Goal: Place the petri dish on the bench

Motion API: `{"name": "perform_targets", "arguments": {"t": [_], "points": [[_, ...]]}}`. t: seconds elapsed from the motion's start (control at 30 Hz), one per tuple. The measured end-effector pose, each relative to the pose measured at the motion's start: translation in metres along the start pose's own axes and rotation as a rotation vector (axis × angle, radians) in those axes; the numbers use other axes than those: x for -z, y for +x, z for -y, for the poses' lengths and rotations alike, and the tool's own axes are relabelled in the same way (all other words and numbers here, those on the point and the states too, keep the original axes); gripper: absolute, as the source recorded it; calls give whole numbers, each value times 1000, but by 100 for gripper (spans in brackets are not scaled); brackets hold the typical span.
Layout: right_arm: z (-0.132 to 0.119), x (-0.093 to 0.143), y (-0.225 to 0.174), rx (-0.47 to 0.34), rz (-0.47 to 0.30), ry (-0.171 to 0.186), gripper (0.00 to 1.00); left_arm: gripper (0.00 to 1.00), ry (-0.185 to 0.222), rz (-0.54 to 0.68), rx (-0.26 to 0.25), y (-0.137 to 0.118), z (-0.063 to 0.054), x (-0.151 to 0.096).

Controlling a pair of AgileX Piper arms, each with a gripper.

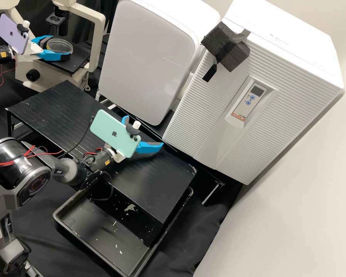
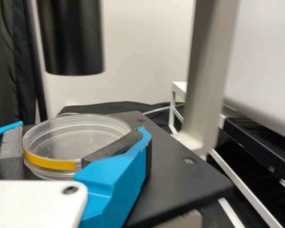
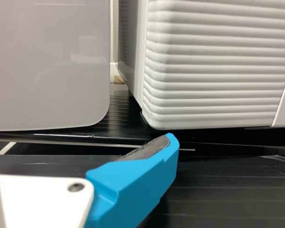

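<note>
Left gripper [image 1: 60, 47] clamped on petri dish [image 2: 76, 140], yellow strip [image 2: 52, 164] on its side, at the microscope stage [image 2: 180, 183]. Right gripper [image 1: 144, 130] is at the black bench [image 1: 157, 188], fingers apart.

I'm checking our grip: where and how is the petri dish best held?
Likely the outer wall of the dish, from two sides, coming in level opposite the microscope's post: it's round, shallow and level, and the left gripper clasps it so.
</note>
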Motion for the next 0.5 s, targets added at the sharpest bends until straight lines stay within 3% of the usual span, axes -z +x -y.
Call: {"name": "perform_targets", "arguments": {"t": [0.13, 0.27, 0.5], "points": [[0, 0, 0, 0, 0, 0, 100, 0, 14, 61, 16, -14, -2, -15], [0, 0, 0, 0, 0, 0, 100, 0, 55, 151, 26, -31, -4, -36], [0, 0, 0, 0, 0, 0, 100, 0, 57, 309, 6, -60, -3, -74]]}}
